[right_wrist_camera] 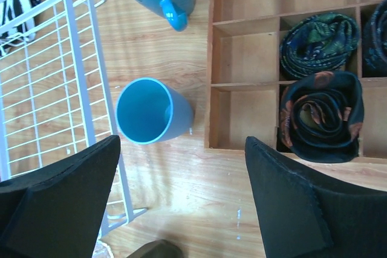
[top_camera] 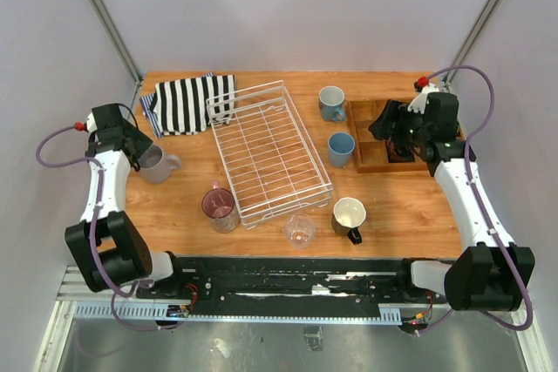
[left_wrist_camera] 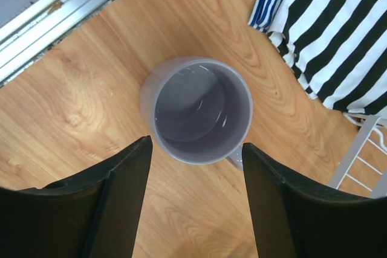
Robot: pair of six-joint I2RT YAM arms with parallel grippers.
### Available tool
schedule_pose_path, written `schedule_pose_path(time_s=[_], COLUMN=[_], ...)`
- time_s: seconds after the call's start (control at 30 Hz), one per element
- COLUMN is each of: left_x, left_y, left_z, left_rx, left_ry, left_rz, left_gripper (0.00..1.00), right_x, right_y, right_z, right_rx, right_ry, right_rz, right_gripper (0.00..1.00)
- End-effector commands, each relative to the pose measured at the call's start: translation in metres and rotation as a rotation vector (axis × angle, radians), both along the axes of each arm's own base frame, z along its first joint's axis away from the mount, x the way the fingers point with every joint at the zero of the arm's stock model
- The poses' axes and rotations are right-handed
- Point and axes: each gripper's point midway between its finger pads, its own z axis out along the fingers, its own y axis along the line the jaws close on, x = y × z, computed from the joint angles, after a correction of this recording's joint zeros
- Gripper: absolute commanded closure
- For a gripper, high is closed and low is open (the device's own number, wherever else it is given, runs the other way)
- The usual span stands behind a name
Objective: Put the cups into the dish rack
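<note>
The white wire dish rack (top_camera: 268, 152) lies mid-table with nothing in it. The grey-lilac cup (top_camera: 155, 163) stands left of it. The pink mug (top_camera: 219, 206), clear glass (top_camera: 300, 229) and dark mug (top_camera: 349, 217) stand along its near side. The light blue tumbler (top_camera: 340, 148) and blue-grey mug (top_camera: 330, 102) stand to its right. My left gripper (top_camera: 133, 145) is open just above the grey-lilac cup (left_wrist_camera: 199, 110), whose near rim lies between the fingertips (left_wrist_camera: 196, 144). My right gripper (top_camera: 397, 135) is open and empty above the table, beside the tumbler (right_wrist_camera: 148, 113).
A black-and-white striped cloth (top_camera: 192, 102) lies at the back left, touching the rack's corner. A brown wooden compartment tray (top_camera: 370, 141) with rolled dark fabric (right_wrist_camera: 320, 116) sits at the right. The rack's edge (right_wrist_camera: 72, 58) shows left of the tumbler in the right wrist view.
</note>
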Motion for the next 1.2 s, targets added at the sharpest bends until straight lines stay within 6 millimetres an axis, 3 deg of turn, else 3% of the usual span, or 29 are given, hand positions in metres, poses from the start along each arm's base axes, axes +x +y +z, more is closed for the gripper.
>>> schedule_pose_path(time_s=[0.0, 0.17, 0.43, 0.73, 0.97, 1.17], left_x=[0.006, 0.004, 0.003, 0.005, -0.001, -0.012], left_y=[-0.003, 0.002, 0.006, 0.014, 0.014, 0.011], left_z=[-0.011, -0.026, -0.048, -0.026, -0.010, -0.024], left_rx=[-0.037, -0.026, -0.027, 0.020, 0.056, 0.047], left_ry=[0.036, 0.083, 0.160, 0.151, 0.163, 0.208], left_rz=[-0.048, -0.031, -0.037, -0.037, -0.072, -0.086], left_gripper=[0.36, 0.49, 0.55, 0.43, 0.43, 0.47], right_x=[-0.002, 0.001, 0.007, 0.012, 0.015, 0.016], right_y=[0.012, 0.013, 0.014, 0.015, 0.016, 0.017], right_z=[0.016, 0.022, 0.023, 0.014, 0.006, 0.003], right_rx=[0.074, 0.078, 0.085, 0.103, 0.110, 0.117], right_ry=[0.010, 0.000, 0.004, 0.032, 0.053, 0.067], right_rz=[0.034, 0.038, 0.039, 0.030, 0.029, 0.030], right_gripper=[0.16, 0.14, 0.12, 0.11, 0.11, 0.11])
